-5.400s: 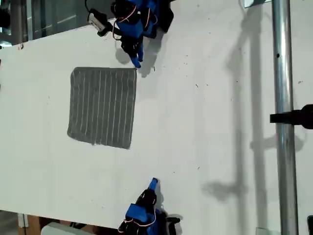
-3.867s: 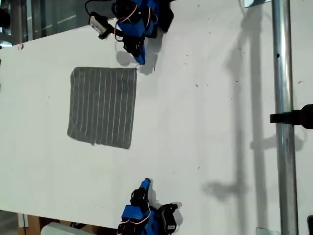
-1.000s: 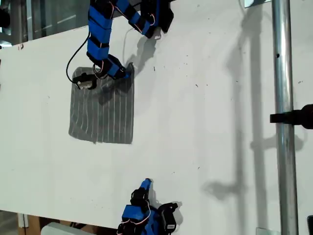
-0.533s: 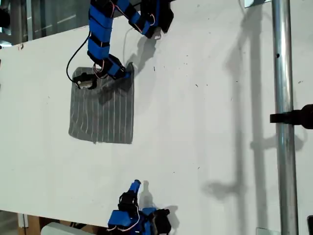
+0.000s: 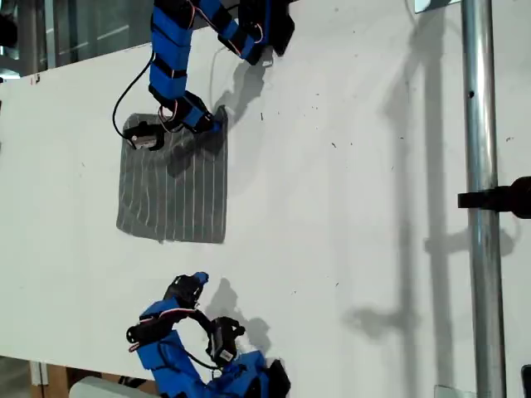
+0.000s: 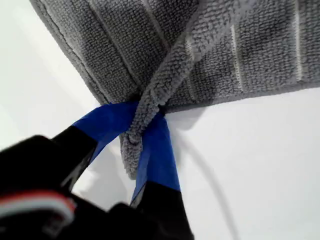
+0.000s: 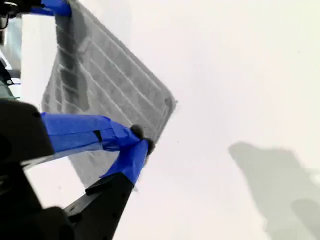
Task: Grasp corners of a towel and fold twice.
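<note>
The grey striped towel lies flat on the white table, toward the exterior view's left. My first gripper is at the towel's far corner on the exterior view's right. The first wrist view shows my first gripper shut on that corner, with the towel bunched into a ridge there. My second gripper hovers near the table's front edge, short of the towel's near edge. In the second wrist view my second gripper has its tips together, holding nothing, with the towel beyond.
A metal pole with a black clamp stands upright at the exterior view's right. Arm shadows fall on the table beside it. The table's front edge runs close under the second arm's base.
The second arm has lifted off its rest and swung toward the exterior view's left and the towel. My first gripper has stayed on the towel's far corner.
</note>
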Controlling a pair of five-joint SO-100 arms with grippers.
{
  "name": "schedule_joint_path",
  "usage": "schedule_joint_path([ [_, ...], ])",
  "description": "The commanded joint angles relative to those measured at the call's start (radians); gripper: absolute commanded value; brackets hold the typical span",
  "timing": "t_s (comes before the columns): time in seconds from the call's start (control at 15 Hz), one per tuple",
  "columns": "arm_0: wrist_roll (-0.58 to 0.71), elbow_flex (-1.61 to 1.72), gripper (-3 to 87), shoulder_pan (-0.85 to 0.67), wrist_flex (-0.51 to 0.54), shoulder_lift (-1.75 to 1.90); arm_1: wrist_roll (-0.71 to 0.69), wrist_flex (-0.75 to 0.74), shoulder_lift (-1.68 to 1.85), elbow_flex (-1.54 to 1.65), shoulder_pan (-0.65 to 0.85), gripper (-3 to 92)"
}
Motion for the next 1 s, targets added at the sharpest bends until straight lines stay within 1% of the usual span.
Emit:
schedule_joint_path([
  [0.0, 0.135, -0.242, 28.6, -0.052, 0.048, -0.149, -0.011, -0.009, 0.049, 0.005, 0.005, -0.2],
  [0.07, 0.218, -0.339, 34.6, -0.058, 0.091, -0.23, -0.011, -0.009, 0.051, 0.006, 0.003, -0.2],
  [0.13, 0.295, -0.437, 32.3, -0.067, 0.127, -0.299, -0.011, -0.009, 0.051, 0.006, 0.003, -0.2],
  [0.2, 0.314, -0.485, 32.0, -0.094, 0.129, -0.333, -0.011, -0.009, 0.051, 0.006, 0.003, -0.2],
  [0.27, 0.319, -0.506, 32.4, -0.115, 0.117, -0.339, -0.009, -0.011, 0.054, 0.009, 0.002, -0.2],
  [0.33, 0.341, -0.506, 30.2, -0.126, 0.1, -0.342, -0.008, -0.011, 0.058, 0.014, 0.002, -0.2],
  [0.47, 0.345, -0.508, 29.8, -0.132, 0.071, -0.373, -0.006, -0.014, 0.063, 0.018, 0.002, -0.2],
  [0.6, 0.347, -0.534, 29.7, -0.13, 0.041, -0.469, -0.008, -0.015, 0.064, 0.018, 0.002, -0.2],
  [0.67, 0.347, -0.561, 26.7, -0.118, 0.023, -0.528, -0.008, -0.015, 0.064, 0.018, 0.002, -0.2],
  [0.8, 0.344, -0.621, 28.6, -0.098, -0.018, -0.621, -0.008, -0.015, 0.064, 0.02, 0.002, -0.2],
  [0.93, 0.328, -0.626, 28.7, -0.098, -0.058, -0.684, -0.009, -0.015, 0.066, 0.02, 0.002, -0.2],
])
